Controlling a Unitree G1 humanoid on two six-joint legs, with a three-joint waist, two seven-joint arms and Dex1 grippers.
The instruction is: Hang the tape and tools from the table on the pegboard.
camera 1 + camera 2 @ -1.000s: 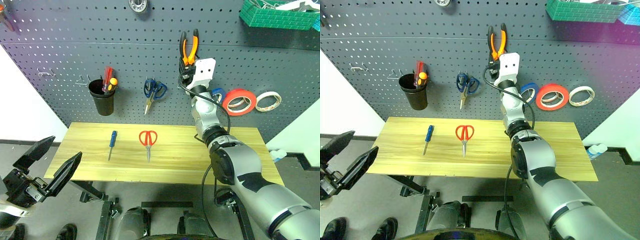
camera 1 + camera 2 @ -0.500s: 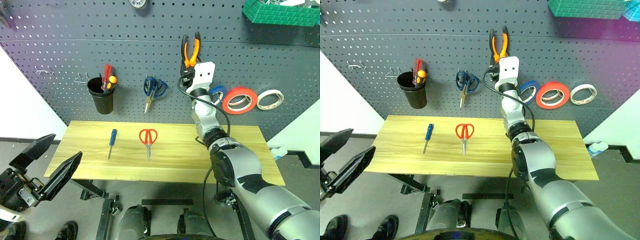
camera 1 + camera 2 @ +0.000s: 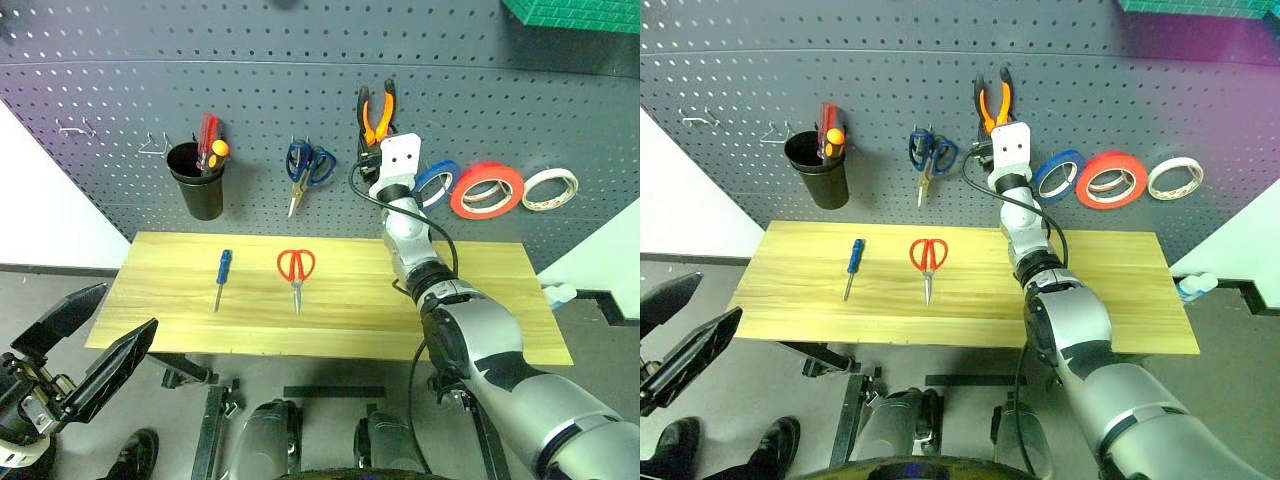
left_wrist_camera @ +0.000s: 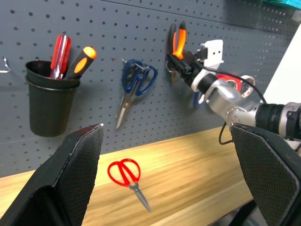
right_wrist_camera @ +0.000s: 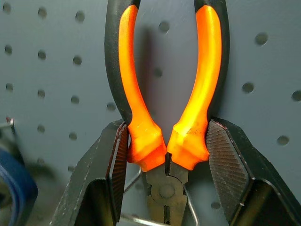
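Left claw (image 3: 95, 345) stands wide and empty, nearer than the tabletop (image 3: 480, 300). Blue screwdriver (image 3: 222, 279) and red scissors (image 3: 296, 272) lie on it. Right claw (image 5: 164, 155) grips pliers (image 3: 377, 108) against pegboard (image 3: 250, 100), beside hung blue tape (image 3: 487, 190). Judged step: seat pliers on hook, then release.

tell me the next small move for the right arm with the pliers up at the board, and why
Probably ease the pliers down a little until they seat on the wire hook, then open the right gripper. Its fingers clamp the orange handles just above the pivot, handles up, against the pegboard, and the hook's wire sits right by the pivot. Whether the hook already bears the weight I can't tell.
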